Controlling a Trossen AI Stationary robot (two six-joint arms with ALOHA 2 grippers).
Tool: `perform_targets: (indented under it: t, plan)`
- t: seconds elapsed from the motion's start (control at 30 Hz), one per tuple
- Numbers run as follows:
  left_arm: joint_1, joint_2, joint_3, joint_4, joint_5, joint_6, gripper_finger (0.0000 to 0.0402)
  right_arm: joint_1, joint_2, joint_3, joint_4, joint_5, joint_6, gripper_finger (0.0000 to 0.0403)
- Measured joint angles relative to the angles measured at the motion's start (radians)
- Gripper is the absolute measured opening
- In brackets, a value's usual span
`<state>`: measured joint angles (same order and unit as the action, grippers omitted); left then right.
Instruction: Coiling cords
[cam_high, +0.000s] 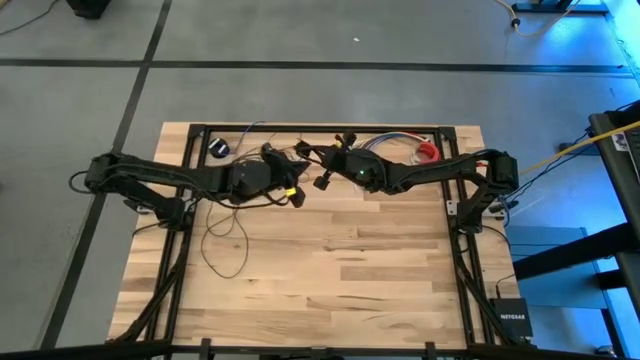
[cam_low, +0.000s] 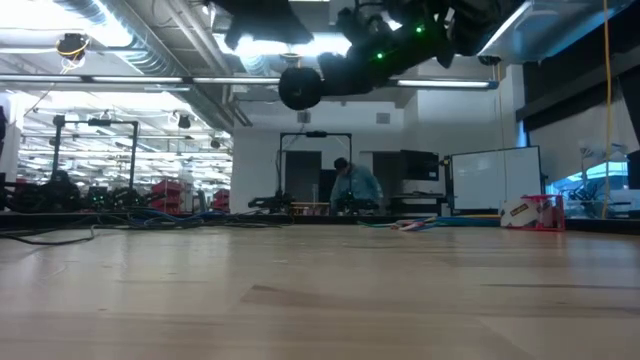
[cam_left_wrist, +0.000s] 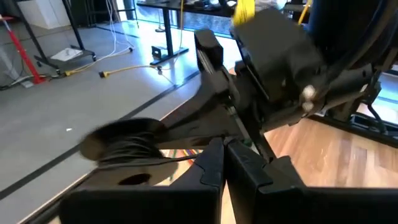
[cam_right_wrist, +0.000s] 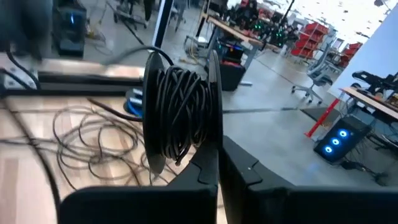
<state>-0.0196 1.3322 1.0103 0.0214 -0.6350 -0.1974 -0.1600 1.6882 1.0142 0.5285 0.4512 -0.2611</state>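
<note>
The thin dark cord is partly wound on a black spool (cam_right_wrist: 180, 109) that my right gripper (cam_right_wrist: 217, 167) holds above the table's far middle. The rest lies in loose loops (cam_high: 225, 235) on the wood at the left, also seen in the right wrist view (cam_right_wrist: 93, 137). A small dark round puck (cam_high: 220, 148) lies near the far left edge. My left gripper (cam_left_wrist: 224, 163) is shut on a strand of the cord beside the spool (cam_left_wrist: 124, 142). Both grippers (cam_high: 308, 186) meet high over the table, and the spool also shows in the low view (cam_low: 300, 88). My left gripper pinches one strand of the cord (cam_left_wrist: 177, 160) between its two fingers. The strand runs from the fingers to the winding on the spool, clear of the table. My right gripper pinches the rim of one flange of the spool (cam_right_wrist: 214, 140) between its two fingers. The spool is lifted clear of the table, with its winding beside the fingers.
A bundle of multicoloured wires (cam_high: 385, 140) and a red thing (cam_high: 428, 152) lie at the table's far right. A yellow cable (cam_high: 570, 155) runs off the table to the right. Bare wood (cam_high: 350, 280) fills the near half. A person (cam_low: 352, 188) stands far behind.
</note>
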Motion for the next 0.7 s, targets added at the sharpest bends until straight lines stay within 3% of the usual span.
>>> perform_targets:
  t: [0.2,0.37,0.7]
  plan:
    - [0.000,0.098,0.000,0.058,0.026,0.017,0.0004,-0.004,0.000,0.000,0.007,-0.041,0.032,0.0001]
    - [0.000,0.145,0.000,-0.016,0.029,0.024,0.0006,-0.013,-0.011,0.000,-0.002,-0.105,0.073,0.0001]
    - [0.000,0.146,-0.001,-0.141,-0.079,0.057,0.0007,-0.017,-0.117,-0.001,-0.093,-0.237,0.123,0.0001]
